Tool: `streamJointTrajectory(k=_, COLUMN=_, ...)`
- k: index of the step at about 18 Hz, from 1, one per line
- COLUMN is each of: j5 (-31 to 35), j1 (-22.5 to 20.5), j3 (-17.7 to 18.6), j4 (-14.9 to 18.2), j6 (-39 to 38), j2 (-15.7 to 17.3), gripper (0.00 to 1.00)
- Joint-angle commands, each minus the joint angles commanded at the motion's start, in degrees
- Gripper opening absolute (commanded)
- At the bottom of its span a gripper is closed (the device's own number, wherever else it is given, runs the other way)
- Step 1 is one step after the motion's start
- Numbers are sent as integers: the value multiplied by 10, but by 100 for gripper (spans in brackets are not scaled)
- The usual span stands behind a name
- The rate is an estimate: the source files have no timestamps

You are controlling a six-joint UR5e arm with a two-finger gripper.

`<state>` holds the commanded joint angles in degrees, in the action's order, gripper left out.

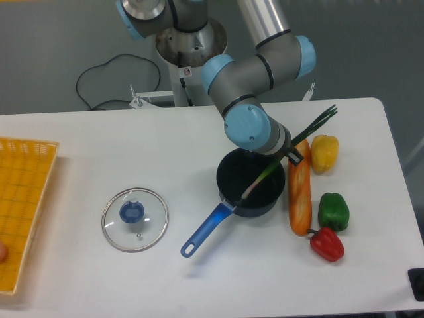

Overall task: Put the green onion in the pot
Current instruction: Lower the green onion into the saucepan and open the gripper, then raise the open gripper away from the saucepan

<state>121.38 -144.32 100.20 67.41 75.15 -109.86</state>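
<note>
The pot is a small dark saucepan at the table's middle right, its blue handle pointing front-left. The green onion is tilted: its white end lies inside the pot and its dark green leaf tips stick up to the back right, past the rim. My gripper sits at the pot's back-right rim, mostly hidden under the wrist. One dark finger shows against the stalk, so it looks shut on the onion's middle.
A round glass lid with a blue knob lies left of the pot. A baguette, a yellow pepper, a green pepper and a red pepper lie right of the pot. A yellow basket is at the far left.
</note>
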Motion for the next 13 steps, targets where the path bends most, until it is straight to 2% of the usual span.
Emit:
streamJointTrajectory(k=2, j5=9, j1=3, j3=0, j4=0, j6=-9, j2=-3, gripper=23)
streamJointTrajectory(k=6, j5=10, j1=4, j3=0, j4=0, j6=-9, j2=-3, gripper=35)
streamJointTrajectory(k=13, j5=10, j1=5, j3=0, j4=0, j6=-9, j2=-4, gripper=42)
